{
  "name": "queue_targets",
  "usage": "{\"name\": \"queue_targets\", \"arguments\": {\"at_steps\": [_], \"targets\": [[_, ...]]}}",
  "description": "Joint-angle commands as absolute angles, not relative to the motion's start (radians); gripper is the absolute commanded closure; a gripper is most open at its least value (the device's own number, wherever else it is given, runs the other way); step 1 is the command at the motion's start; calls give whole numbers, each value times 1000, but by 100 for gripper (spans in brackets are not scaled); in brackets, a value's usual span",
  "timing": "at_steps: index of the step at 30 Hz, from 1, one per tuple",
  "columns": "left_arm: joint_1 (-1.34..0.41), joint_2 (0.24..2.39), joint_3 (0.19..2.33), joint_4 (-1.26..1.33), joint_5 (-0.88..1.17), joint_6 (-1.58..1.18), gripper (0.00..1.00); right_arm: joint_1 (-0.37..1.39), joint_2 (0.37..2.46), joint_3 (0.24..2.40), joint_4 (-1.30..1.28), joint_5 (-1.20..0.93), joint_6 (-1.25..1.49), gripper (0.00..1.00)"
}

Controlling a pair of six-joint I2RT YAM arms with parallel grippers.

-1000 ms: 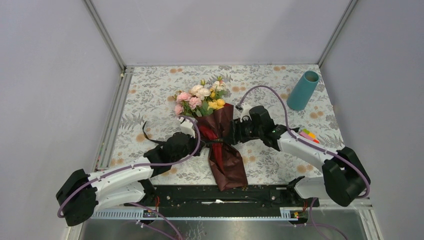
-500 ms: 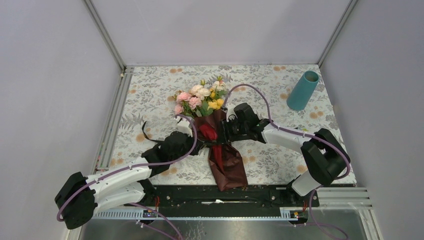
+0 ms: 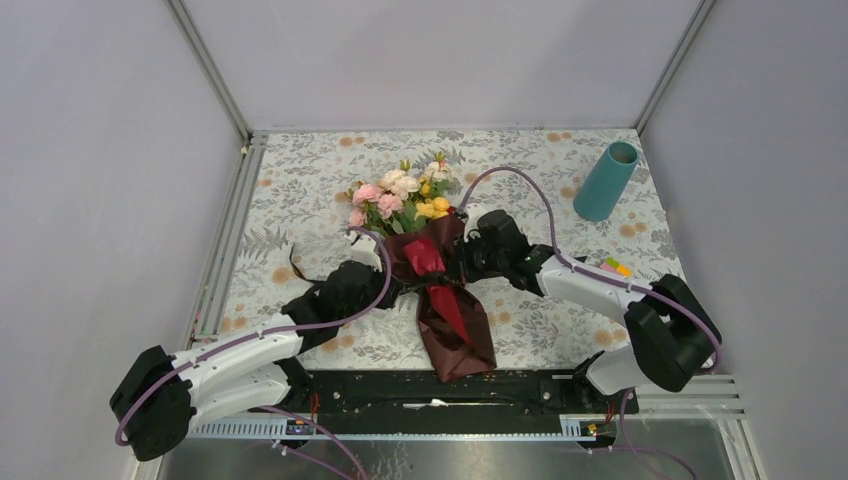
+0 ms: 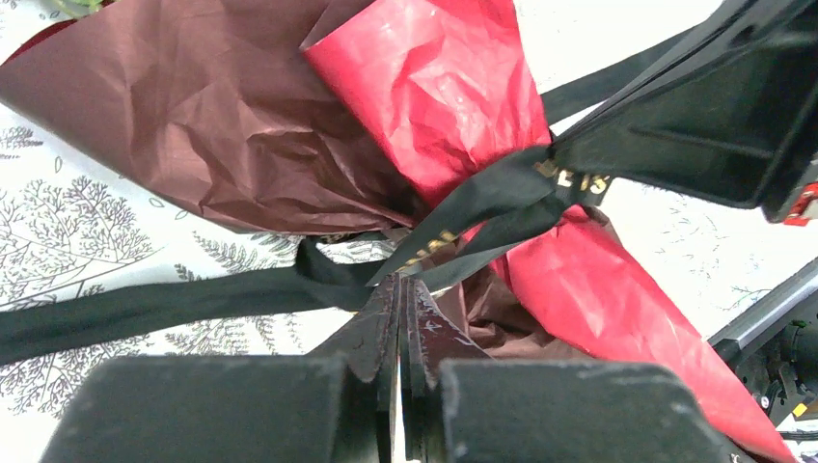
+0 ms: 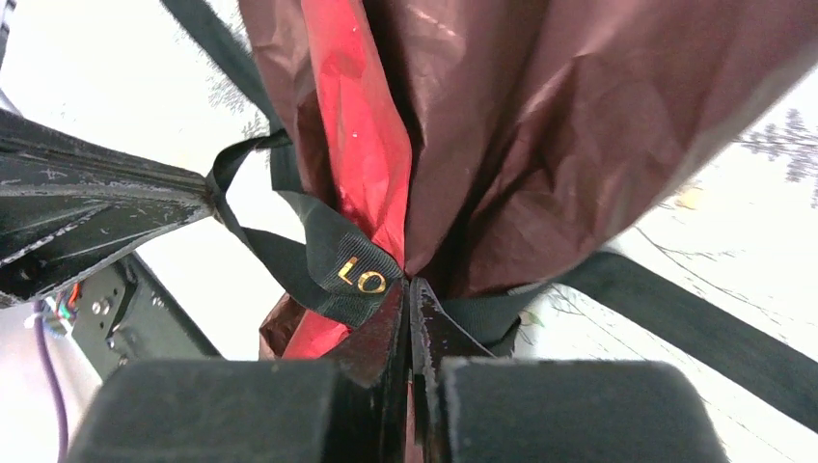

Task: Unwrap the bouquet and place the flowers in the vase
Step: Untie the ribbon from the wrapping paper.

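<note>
A: Item 1, bouquet [image 3: 430, 270]: location?
B: Lies mid-table [image 3: 300, 180], flowers [image 3: 400, 195] toward the far side. Paper [image 4: 241, 125] on, ribbon [image 4: 145, 309] tied round the waist. Vase [image 3: 606, 180] stands far right, well apart.
A: Items 2 and 3, grippers?
B: Left gripper [image 4: 398, 282]: jaws closed, pinching ribbon. Right gripper [image 5: 409, 285]: jaws closed, pinching ribbon from the opposite side, tight against the paper.
A: Step?
B: Untying, by my reading; wrap not yet off. Next move calls for 2 opposed outward pulls, so the ribbon slips loose without dragging the bouquet.
</note>
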State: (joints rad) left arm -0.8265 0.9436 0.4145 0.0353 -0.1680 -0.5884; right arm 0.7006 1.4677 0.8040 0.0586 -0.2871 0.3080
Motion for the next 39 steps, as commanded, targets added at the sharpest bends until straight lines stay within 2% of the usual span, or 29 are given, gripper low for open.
{"name": "queue_targets", "arguments": {"at_steps": [1,9,39], "targets": [[-811,914,407,26,-178,-610,100,706,1379,776,79,-110,348,100],[-780,867,382,2,-194,-629,100,689,1313,727,38,33,404,100],[-613,797,316,-150,-130,-703,100,538,1100,553,-58,155,503,100]]}}
